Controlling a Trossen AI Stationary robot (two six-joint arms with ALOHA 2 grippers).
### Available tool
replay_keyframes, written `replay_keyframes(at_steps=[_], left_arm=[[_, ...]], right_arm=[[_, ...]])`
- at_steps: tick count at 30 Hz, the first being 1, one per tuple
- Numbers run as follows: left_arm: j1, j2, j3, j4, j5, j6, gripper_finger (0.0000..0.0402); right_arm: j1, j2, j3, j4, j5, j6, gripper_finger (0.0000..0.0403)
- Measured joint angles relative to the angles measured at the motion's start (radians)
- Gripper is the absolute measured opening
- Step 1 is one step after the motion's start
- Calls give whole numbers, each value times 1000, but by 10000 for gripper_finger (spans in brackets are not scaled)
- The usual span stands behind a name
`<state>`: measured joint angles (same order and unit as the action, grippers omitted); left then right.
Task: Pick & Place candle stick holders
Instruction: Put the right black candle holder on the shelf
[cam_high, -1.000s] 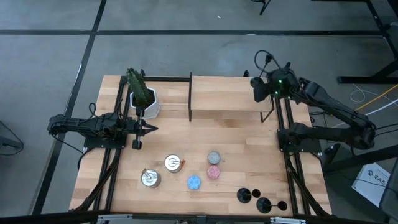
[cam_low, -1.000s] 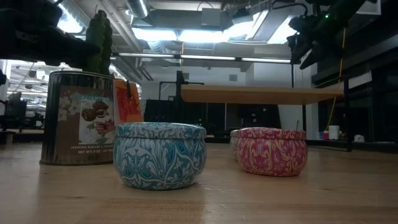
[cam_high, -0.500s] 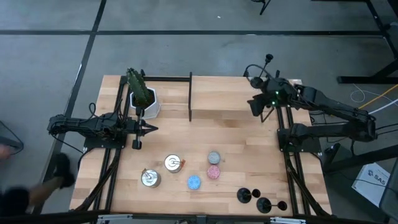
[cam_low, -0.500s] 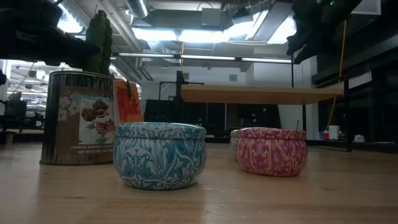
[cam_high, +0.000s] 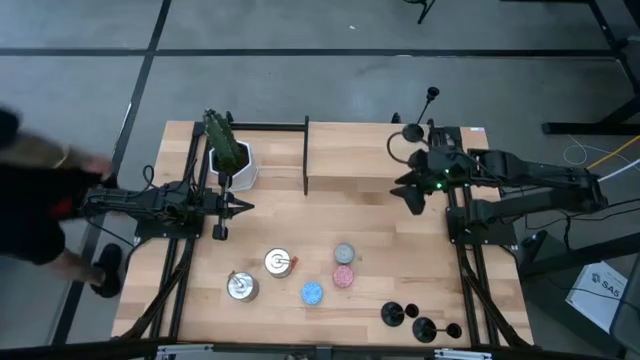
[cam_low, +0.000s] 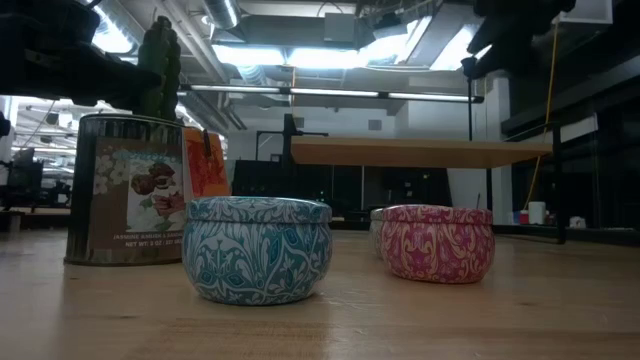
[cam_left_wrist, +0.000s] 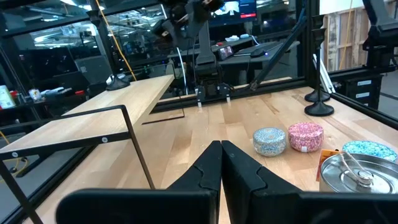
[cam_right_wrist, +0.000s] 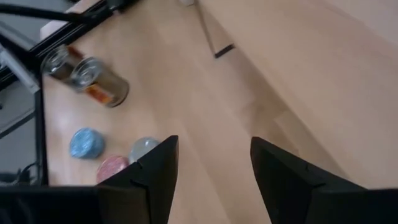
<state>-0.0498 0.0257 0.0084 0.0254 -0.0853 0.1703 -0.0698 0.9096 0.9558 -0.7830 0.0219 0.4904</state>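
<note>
One black candle stick holder (cam_high: 412, 132) stands by its round base on the far right end of the raised wooden shelf (cam_high: 350, 150); it also shows in the left wrist view (cam_left_wrist: 118, 79). Two more holders (cam_high: 424, 326) stand on their bases at the table's near right corner. My right gripper (cam_high: 413, 197) (cam_right_wrist: 214, 180) hangs open above the table just off the shelf's near right end, pointing slantwise down, with nothing between its fingers. My left gripper (cam_high: 228, 207) (cam_left_wrist: 221, 163) rests shut and level at the table's left side.
Two silver tins (cam_high: 277, 262) (cam_high: 241, 287) and blue (cam_high: 312, 292), pink (cam_high: 343, 276) and grey (cam_high: 344, 252) candles sit near the table's middle front. A potted plant (cam_high: 230, 158) stands at the far left. A person (cam_high: 30, 200) moves beside the table's left edge.
My right gripper has swung from above the shelf's far right end toward the table's near side and its middle, turning as it went and staying open. The holder on the shelf now stands clear of it. A person has come into view at the left.
</note>
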Motion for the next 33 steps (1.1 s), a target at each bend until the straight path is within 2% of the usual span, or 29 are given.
replay_keyframes(at_steps=[11,27,30,33], left_arm=[[0,0,0,0,0,0,4],[0,0,0,0,0,0,4],[0,0,0,0,0,0,4],[0,0,0,0,-1,0,4]], right_arm=[[152,0,0,3,1,-35,201],[325,0,0,-52,-1,-204,201],[349,0,0,-53,-33,-205,201],[374,0,0,-53,-116,-200,201]])
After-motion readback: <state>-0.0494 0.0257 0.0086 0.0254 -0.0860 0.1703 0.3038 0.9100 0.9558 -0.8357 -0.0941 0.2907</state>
